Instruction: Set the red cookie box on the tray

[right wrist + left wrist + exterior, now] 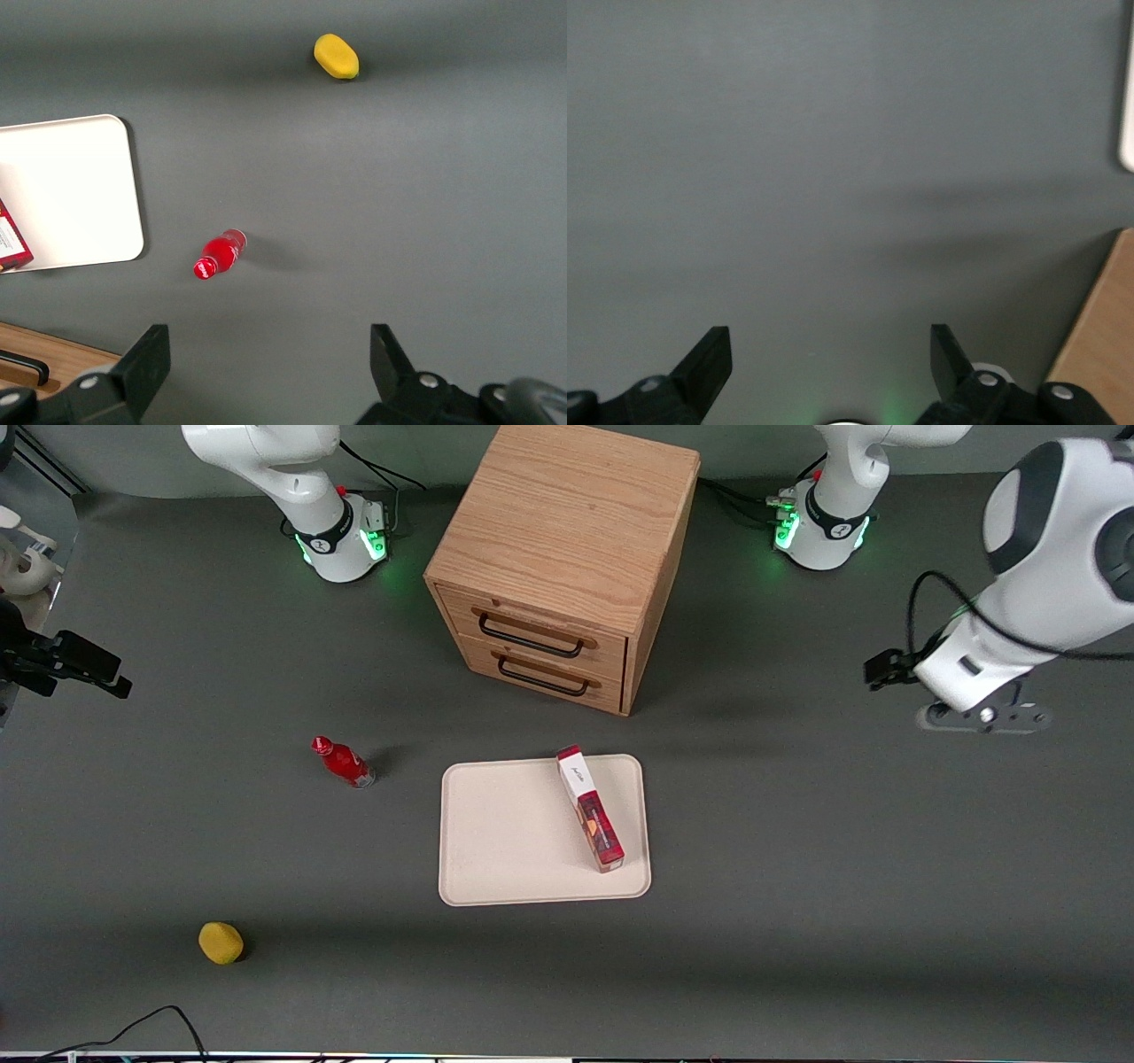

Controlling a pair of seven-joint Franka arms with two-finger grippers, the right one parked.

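The red cookie box [590, 808] lies flat on the tray [514, 841], slanted across the part of it toward the working arm's end, its white end panel at the rim nearest the wooden drawer cabinet [562, 558] and its other end short of the rim nearest the front camera. The cabinet stands just beside the tray, farther from the front camera, with two black-handled drawers facing the tray and a narrow strip of bare grey surface [797, 868] between them. A small red bottle [342, 761] stands near the tray toward the parked arm's end, and a yellow rounded object [221, 942] sits farther that way, nearer the front camera, well apart from both. The gripper [830, 354] hangs well clear of the tray toward the working arm's end of the surface, its jaws apart with nothing between them, only bare grey beneath. From the left wrist, a pale sliver of the tray's rim and a tan wedge of the cabinet show at the frame's edge, both cut off. From the front, a black finger end sticks out past the arm's white wrist [983, 655], but both fingers cannot be made out there. From the right wrist, only a corner of the box shows on the tray.
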